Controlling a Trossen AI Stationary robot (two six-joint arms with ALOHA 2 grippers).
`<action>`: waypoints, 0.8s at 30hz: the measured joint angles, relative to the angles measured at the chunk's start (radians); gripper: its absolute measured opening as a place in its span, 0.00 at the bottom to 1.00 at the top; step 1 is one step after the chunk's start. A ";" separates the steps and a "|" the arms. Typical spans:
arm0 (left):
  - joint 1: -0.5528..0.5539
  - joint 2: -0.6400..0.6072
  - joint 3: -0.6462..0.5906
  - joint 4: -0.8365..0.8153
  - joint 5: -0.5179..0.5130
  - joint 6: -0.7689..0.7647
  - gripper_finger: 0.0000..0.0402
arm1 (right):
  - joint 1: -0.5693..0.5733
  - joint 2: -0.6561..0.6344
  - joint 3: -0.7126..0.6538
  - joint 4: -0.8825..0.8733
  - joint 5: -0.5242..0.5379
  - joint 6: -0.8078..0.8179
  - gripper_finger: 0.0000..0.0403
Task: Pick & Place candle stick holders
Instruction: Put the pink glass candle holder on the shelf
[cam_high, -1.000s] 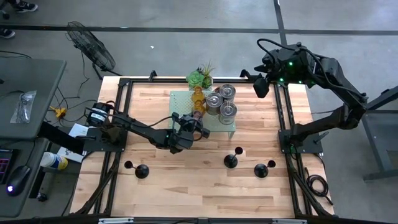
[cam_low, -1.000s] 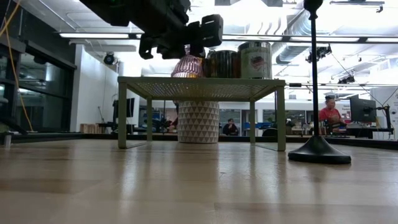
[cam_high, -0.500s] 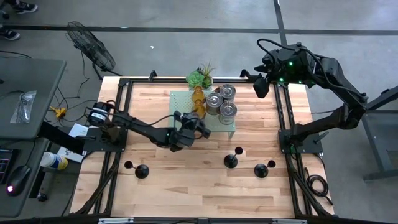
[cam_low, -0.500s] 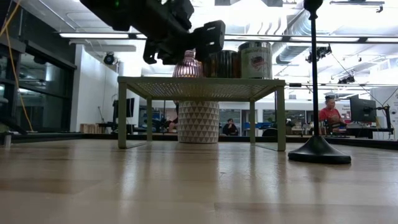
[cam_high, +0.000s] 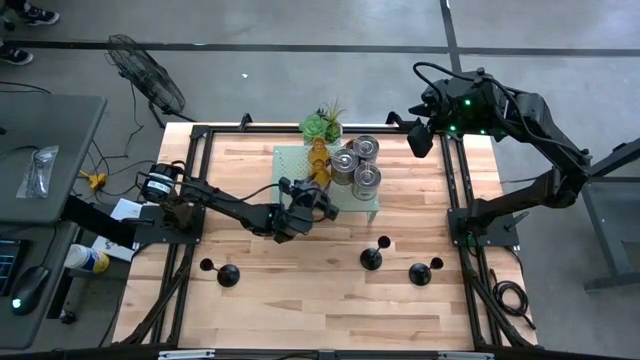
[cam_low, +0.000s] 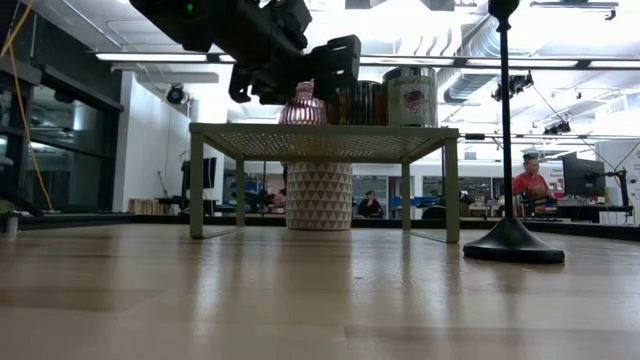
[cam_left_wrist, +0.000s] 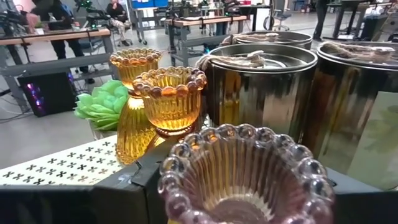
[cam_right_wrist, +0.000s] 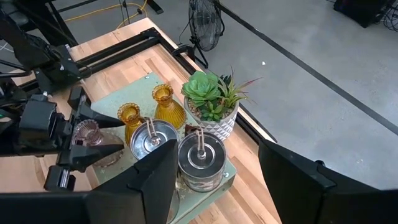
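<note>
Pinkish glass holder (cam_left_wrist: 245, 180) stood on the pale green stand (cam_high: 300, 163), near edge, beside two amber holders (cam_left_wrist: 169, 99) and the silvery cans (cam_left_wrist: 261, 87). Left pincer (cam_high: 304, 204) straddled it, fingers spread, seemingly not pinching. Best move: back off level and slow, so neither finger clips the rim. Left arm reached low across the desk (cam_high: 300, 290). Right pincer (cam_high: 420, 137) parked high at the far corner, spread, empty.
</note>
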 joint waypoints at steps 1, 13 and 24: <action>0.000 0.000 0.000 0.000 -0.005 0.000 0.53 | 0.000 0.000 0.000 0.000 0.000 0.000 0.54; 0.000 -0.001 0.000 0.001 -0.014 0.000 0.53 | 0.000 0.000 0.000 0.000 0.000 0.000 0.54; 0.000 -0.002 0.001 0.006 -0.014 0.000 0.53 | 0.000 0.000 0.000 0.000 -0.001 0.004 0.54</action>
